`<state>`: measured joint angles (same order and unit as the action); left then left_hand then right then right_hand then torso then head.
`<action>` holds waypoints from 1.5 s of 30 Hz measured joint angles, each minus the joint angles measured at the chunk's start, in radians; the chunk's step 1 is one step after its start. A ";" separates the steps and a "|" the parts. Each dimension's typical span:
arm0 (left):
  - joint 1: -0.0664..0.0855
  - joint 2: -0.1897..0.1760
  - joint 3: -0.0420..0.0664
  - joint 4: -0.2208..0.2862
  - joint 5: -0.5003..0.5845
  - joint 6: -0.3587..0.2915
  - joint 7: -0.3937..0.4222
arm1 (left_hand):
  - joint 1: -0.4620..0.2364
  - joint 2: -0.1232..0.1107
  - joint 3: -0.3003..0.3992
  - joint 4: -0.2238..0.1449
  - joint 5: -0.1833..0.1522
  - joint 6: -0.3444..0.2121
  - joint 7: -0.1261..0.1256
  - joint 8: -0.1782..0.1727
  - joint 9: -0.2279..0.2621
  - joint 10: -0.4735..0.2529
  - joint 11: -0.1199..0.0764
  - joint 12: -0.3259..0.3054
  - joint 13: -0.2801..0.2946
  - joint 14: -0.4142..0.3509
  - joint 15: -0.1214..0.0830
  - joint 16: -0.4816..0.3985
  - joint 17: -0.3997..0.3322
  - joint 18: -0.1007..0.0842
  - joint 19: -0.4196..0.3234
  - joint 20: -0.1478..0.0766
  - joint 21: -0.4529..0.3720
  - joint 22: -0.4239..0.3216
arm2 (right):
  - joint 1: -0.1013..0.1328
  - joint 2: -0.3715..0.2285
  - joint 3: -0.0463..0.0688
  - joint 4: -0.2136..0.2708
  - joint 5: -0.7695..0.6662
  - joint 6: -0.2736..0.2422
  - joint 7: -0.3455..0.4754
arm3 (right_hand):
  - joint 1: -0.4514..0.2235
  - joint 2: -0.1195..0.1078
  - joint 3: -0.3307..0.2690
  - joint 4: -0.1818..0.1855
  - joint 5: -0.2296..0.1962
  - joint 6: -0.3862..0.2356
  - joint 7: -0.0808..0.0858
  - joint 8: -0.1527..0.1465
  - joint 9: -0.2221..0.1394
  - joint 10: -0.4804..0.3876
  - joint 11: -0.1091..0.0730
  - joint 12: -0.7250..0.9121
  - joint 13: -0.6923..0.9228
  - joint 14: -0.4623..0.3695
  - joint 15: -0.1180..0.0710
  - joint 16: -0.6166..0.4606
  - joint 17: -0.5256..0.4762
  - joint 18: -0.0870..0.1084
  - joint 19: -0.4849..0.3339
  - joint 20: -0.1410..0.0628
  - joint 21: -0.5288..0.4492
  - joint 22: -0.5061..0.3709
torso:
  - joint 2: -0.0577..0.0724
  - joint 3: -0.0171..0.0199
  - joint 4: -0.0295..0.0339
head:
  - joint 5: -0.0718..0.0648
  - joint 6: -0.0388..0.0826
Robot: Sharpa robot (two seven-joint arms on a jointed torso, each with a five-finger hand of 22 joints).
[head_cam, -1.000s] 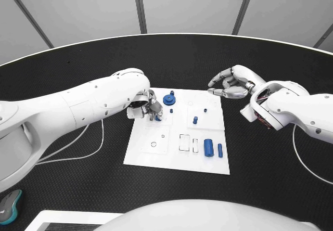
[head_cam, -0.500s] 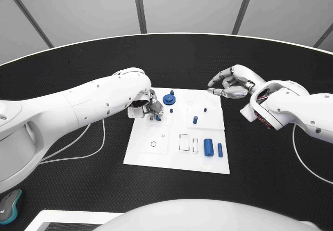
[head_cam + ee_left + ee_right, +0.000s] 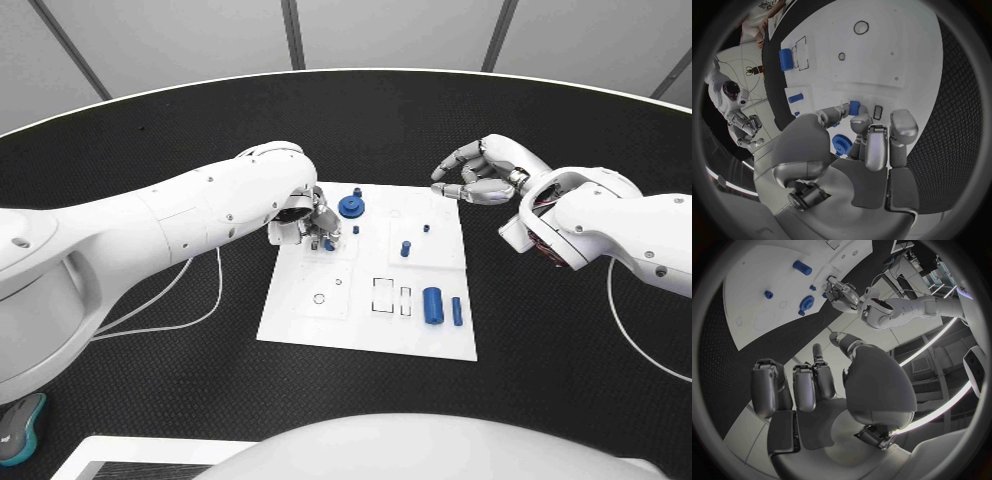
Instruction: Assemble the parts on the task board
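Head view: near the front of the white board (image 3: 310, 325) on the black desk (image 3: 173, 400) lie two blue rods (image 3: 433, 303), one thick, one thin, side by side. Farther back stands a short blue peg (image 3: 407, 249), then a blue gear (image 3: 352, 208). The left robot hand (image 3: 306, 226) reaches down over the board's far-left part, fingers pinching a small blue piece (image 3: 854, 107). The right robot hand (image 3: 482, 172) hovers beyond the far-right corner, fingers curled, holding nothing.

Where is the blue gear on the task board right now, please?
In the head view, the blue gear sits near the task board's far edge, just beside the left hand.
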<state>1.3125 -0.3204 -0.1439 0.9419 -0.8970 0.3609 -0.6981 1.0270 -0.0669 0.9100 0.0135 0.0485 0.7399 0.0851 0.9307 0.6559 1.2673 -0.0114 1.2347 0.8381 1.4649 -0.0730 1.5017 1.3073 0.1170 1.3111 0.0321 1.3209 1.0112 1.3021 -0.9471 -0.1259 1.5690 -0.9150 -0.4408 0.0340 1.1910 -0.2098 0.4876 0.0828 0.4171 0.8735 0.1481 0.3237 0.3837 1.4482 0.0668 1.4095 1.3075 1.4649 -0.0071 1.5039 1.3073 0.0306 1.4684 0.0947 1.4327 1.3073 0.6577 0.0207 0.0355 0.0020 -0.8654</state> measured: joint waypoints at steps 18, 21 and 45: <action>-0.002 0.006 0.000 -0.020 0.001 -0.014 0.000 | -0.017 0.001 0.000 0.000 -0.003 0.016 -0.016 -0.008 0.000 0.000 -0.001 0.006 0.003 0.000 0.000 0.000 0.000 0.000 -0.004 -0.004 -0.001 -0.020 | 0.000 -0.001 0.000 0.000 0.000 0.002 -0.001 | 0.000 0.000 0.000 0.000 0.004 0.000 0.000 0.000 0.000 0.000 0.000 0.000 0.000 0.000 0.000 0.000 0.001 0.000 0.000 0.000 0.000 0.000 | 0.000 -0.0010 0.0005 | -0.003 -0.001; -0.002 0.006 0.000 -0.020 0.010 -0.010 0.000 | -0.020 0.004 0.000 0.000 -0.003 0.009 -0.009 -0.011 0.002 -0.011 0.006 0.006 -0.006 0.000 0.000 0.000 0.000 0.000 -0.005 -0.004 -0.008 -0.027 | 0.000 0.000 0.000 -0.001 0.000 0.003 -0.001 | 0.000 0.000 0.000 0.000 0.004 0.000 0.000 0.000 0.000 0.000 0.000 0.000 0.000 0.000 0.000 0.000 0.001 0.000 0.000 0.000 0.000 0.000 | 0.000 -0.0011 0.0008 | -0.003 -0.001; -0.002 0.000 0.000 -0.018 0.042 -0.059 0.000 | -0.032 0.013 0.029 0.023 -0.002 -0.040 0.039 -0.050 0.048 -0.060 0.038 -0.007 -0.046 -0.002 0.017 -0.008 0.000 0.000 -0.030 0.009 -0.023 -0.055 | 0.000 0.001 0.000 -0.003 0.000 0.007 -0.002 | 0.000 0.000 0.003 -0.003 0.011 0.000 0.000 0.000 -0.001 0.000 0.000 0.000 0.000 0.000 0.000 0.000 0.000 0.000 0.000 0.000 0.000 0.000 | -0.001 -0.0005 0.0002 | -0.003 -0.002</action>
<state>1.3105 -0.3202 -0.1438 0.9239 -0.8547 0.3024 -0.6981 0.9952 -0.0536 0.9389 0.0370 0.0467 0.6999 0.1245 0.8806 0.7037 1.2070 0.0261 1.2273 0.7921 1.4632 -0.0564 1.4940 1.3073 0.1168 1.2808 0.0410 1.2979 0.9567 1.3021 -0.9461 -0.1259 1.5660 -0.9150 -0.4338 0.0325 1.1910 -0.2099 0.4903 0.0800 0.4280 0.8735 0.1481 0.3236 0.3829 1.4482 0.0668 1.4095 1.3073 1.4649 -0.0071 1.5039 1.3078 0.0306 1.4684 0.0947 1.4327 1.3073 0.6566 0.0202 0.0357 -0.0014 -0.8675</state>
